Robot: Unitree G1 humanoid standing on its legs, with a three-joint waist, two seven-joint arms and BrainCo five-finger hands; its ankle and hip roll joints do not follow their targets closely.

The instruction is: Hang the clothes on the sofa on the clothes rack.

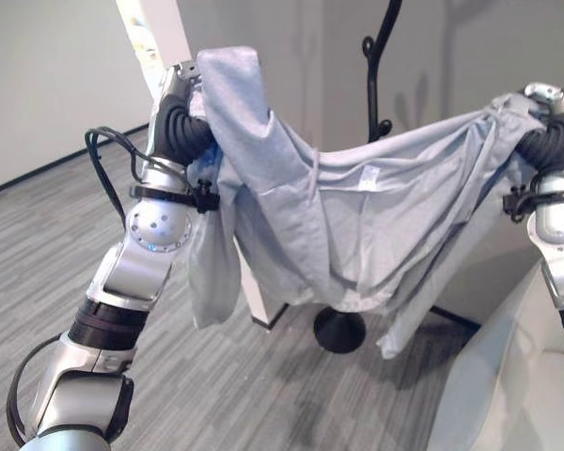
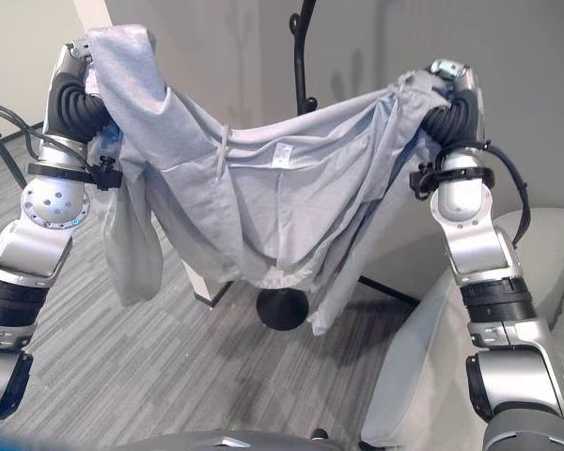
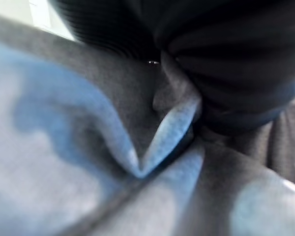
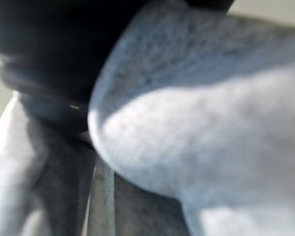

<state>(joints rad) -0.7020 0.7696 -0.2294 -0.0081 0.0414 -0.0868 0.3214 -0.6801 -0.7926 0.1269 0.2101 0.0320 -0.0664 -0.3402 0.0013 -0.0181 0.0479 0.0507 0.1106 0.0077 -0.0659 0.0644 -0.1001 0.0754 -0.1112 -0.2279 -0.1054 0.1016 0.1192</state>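
Observation:
A light grey-blue hooded garment (image 1: 357, 216) hangs stretched between my two raised hands, sagging in the middle, with a sleeve dangling at the left. My left hand (image 1: 174, 89) is up at the left with the cloth draped over it. My right hand (image 1: 548, 96) is up at the right, curled on a bunched edge of the garment. The black clothes rack (image 1: 371, 75) stands just behind the garment; its pole rises above the cloth and its round base (image 1: 338, 331) shows on the floor below. In both wrist views the cloth (image 3: 88, 147) lies right against the dark cover.
The pale sofa (image 2: 423, 376) fills the lower right, close beside my right arm. A white pillar (image 1: 155, 38) stands behind my left hand. Grey walls close off the back, and grey striped carpet (image 1: 244, 395) spreads in front and to the left.

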